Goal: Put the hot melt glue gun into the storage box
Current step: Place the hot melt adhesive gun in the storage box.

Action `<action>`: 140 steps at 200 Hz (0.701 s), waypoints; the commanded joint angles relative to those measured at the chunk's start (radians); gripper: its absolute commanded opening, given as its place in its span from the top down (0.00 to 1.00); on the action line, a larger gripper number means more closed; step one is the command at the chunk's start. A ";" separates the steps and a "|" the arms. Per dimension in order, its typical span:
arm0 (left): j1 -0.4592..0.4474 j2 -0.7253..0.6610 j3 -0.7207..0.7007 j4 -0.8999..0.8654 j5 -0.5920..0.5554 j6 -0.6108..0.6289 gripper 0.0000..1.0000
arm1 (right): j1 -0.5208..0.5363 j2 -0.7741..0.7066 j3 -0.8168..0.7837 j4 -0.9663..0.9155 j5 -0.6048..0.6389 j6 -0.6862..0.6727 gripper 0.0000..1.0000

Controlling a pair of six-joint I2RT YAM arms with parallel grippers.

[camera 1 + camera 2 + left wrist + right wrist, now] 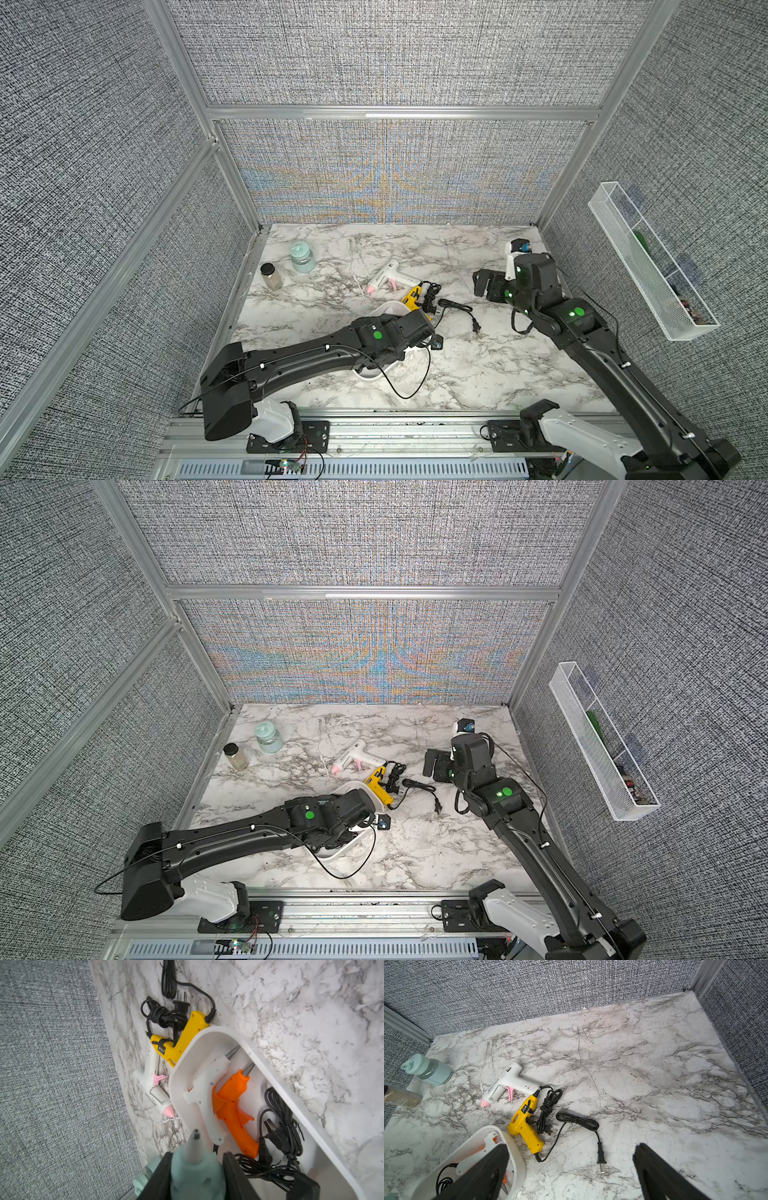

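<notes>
Marbled tabletop (pixel 654 1064), grey woven walls (pixel 374 62): holding a mint glue gun (pixel 197 1180) over the storage box (pixel 209 1032).
Clamping the left gripper (pixel 196 1167) on the gun's body above the box, with a white glue gun (pixel 207 1082), an orange glue gun (pixel 230 1101) and black cords (pixel 280 1132) lying inside. Hovering the right gripper (pixel 483 286) spread wide and empty over the marble, apart from a yellow glue gun (pixel 525 1126) and a white-and-pink glue gun (pixel 517 1082) lying outside.

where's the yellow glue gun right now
In a top view the yellow glue gun lies on the table just outside the storage box's far rim, beside the white-and-pink glue gun.
</notes>
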 commanded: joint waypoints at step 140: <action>0.113 0.228 -0.019 0.281 0.232 0.249 0.90 | -0.002 -0.018 -0.019 0.005 0.022 -0.015 0.01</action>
